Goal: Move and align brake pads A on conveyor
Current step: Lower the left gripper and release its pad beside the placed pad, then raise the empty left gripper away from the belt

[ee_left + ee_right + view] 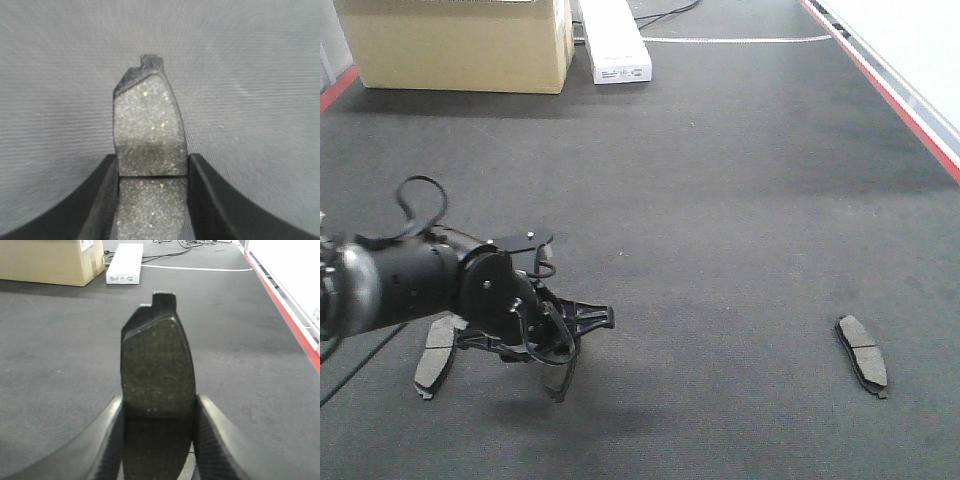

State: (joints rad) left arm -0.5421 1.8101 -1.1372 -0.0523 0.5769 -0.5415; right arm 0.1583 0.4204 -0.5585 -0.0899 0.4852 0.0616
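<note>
Left gripper (152, 167), black with curved fingers, is clamped on a flat, dark grey, speckled brake pad (149, 130). The pad juts forward past its fingertips, above the matte, dark grey, carpet-like conveyor belt (250, 75). Right gripper (157, 410) likewise grips a second dark oblong pad (157, 360) by its long edges, with its notched end pointing ahead. Far ahead to its left stand a tan cardboard box (45, 260) and a long white carton (124, 262). A third grey grooved pad (861, 352) lies flat on the belt, well to the right of the left gripper.
</note>
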